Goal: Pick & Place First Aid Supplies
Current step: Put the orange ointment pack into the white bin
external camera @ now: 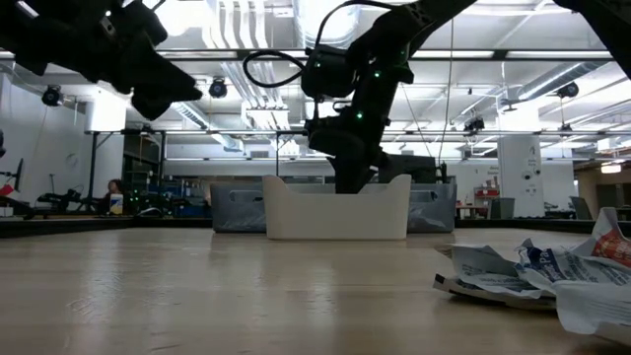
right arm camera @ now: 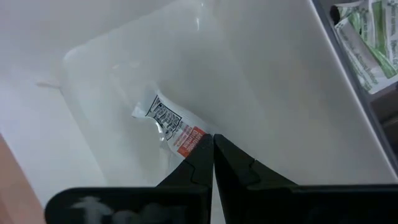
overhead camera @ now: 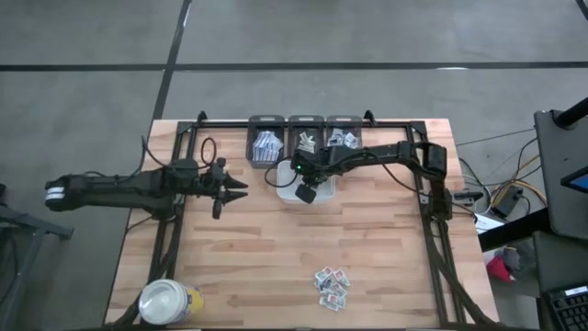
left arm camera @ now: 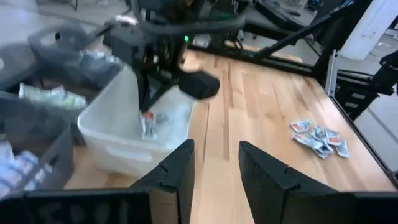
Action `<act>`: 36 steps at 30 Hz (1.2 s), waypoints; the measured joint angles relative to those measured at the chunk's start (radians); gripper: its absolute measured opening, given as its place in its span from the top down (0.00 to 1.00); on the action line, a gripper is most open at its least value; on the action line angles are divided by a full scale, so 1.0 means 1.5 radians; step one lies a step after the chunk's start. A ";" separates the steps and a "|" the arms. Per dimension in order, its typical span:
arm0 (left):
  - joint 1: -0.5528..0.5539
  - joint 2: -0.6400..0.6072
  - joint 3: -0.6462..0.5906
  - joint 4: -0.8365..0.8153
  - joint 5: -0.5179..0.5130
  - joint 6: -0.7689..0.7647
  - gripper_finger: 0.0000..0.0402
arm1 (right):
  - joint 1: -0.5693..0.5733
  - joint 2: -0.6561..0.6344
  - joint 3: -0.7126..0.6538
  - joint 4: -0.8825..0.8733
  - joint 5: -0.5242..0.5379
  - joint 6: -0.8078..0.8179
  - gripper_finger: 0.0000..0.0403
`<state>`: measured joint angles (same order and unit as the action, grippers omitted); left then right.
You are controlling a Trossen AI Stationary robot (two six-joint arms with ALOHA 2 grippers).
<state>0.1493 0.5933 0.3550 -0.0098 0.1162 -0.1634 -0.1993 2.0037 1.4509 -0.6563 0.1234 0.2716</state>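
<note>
My right gripper reaches down into the white tray at the table's far middle, shut on a small white sachet with a red-printed end. The sachet also shows in the left wrist view, below the right gripper. A pile of first aid supplies lies flat on the wood near the front edge. My left gripper hovers open over the table's left middle, pointing toward the tray and touching nothing. My right gripper pinches the sachet's red-printed end between its two fingertips. The fingers come steeply from above, pointing down into the tray. The sachet hangs below them inside the tray walls; whether its lower end rests on the tray floor cannot be told.
Three dark bins holding sorted packets stand in a row just beyond the tray at the far edge. A yellow jar with a white lid stands at the near left corner. A black frame runs around the tabletop.
</note>
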 joint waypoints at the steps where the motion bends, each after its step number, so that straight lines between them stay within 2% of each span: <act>1: 0.000 -0.013 0.000 -0.019 0.000 -0.004 0.70 | 0.000 0.000 0.000 0.000 0.000 -0.002 0.98; 9: 0.000 -0.128 0.000 -0.077 0.000 0.026 0.70 | 0.000 -0.001 0.000 0.000 -0.001 -0.013 0.98; 16: 0.000 -0.166 -0.015 -0.121 -0.001 0.034 0.70 | 0.000 -0.001 0.000 0.002 -0.028 -0.020 0.98; 20: 0.000 -0.182 -0.043 -0.107 -0.002 0.034 0.70 | 0.000 -0.001 0.000 0.003 -0.030 -0.021 0.98; 27: -0.001 -0.225 -0.115 0.012 0.020 0.019 0.70 | 0.000 -0.001 0.000 0.005 -0.036 -0.031 0.97; 36: -0.001 -0.255 -0.167 0.014 0.085 -0.026 0.70 | -0.003 -0.001 0.000 0.006 -0.037 -0.066 0.91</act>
<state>0.1474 0.2108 0.1040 0.0109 0.2431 -0.2017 -0.2039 2.0022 1.4509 -0.6472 0.0673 0.1726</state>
